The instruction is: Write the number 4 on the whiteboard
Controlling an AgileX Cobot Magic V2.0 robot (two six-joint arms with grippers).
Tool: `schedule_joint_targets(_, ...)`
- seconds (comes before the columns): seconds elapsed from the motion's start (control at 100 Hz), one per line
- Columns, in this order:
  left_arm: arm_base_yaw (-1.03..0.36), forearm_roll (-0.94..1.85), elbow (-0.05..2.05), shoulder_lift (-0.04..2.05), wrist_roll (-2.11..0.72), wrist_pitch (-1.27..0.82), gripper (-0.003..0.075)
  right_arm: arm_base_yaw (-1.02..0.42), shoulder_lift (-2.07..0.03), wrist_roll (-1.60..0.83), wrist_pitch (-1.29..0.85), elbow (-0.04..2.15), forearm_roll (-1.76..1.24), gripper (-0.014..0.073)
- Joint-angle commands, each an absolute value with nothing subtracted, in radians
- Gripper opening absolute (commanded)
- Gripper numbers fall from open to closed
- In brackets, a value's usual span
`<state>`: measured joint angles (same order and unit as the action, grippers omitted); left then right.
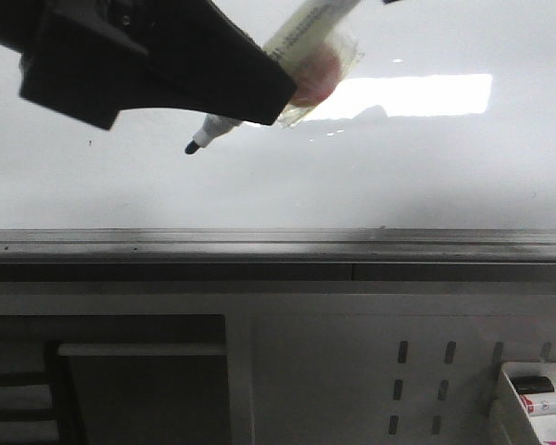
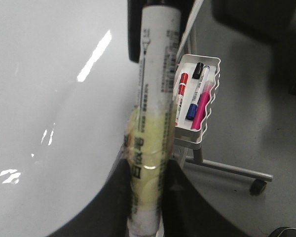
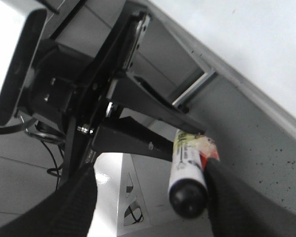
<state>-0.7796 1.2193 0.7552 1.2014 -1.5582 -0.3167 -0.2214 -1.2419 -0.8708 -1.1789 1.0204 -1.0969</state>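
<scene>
At the top left of the front view, a marker (image 1: pixel 259 88) is gripped tightly by the left end effector (image 1: pixel 259 97). The dark tip is pointed down and left, close to the whiteboard (image 1: pixel 426 176); whether it touches cannot be told. No 4 is seen on the board. At the lower right, a tray (image 1: pixel 514 394) of pens is seen. Whether the right end effector is open cannot be told.

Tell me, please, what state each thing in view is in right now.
Whiteboard: blank, no 4 drawn yet.
Marker: uncapped, tip just off or at the board.
Left gripper: shut on marker.
Right gripper: jaws not clearly visible.
Tray: holds several capped markers.
</scene>
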Motion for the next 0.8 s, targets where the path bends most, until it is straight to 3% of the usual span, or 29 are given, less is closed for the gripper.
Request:
schedule_joint_targets(0.0, -0.788, 1.241, 0.785, 1.18, -1.558, -0.3, -0.002, -0.256, -1.245, -0.884, -1.166, 1.054, -1.155, 0.0416)
schedule_joint_targets(0.13, -0.788, 1.241, 0.785, 1.18, -1.558, -0.293, -0.002, -0.3, -1.266, -0.884, -1.12, 1.054, -1.155, 0.0409)
schedule_joint_targets(0.2, -0.788, 1.241, 0.785, 1.18, -1.558, -0.289, -0.002, -0.311, -1.273, -0.884, -1.109, 1.054, -1.155, 0.0359)
schedule_joint_targets(0.53, -0.788, 1.241, 0.785, 1.18, -1.558, -0.284, -0.002, -0.318, -1.275, -0.91, -1.109, 1.054, -1.155, -0.0057)
schedule_joint_targets(0.79, -0.784, 1.241, 0.785, 1.18, -1.558, -0.284, -0.0019, -0.318, -1.275, -0.921, -1.085, 1.054, -1.155, -0.005)
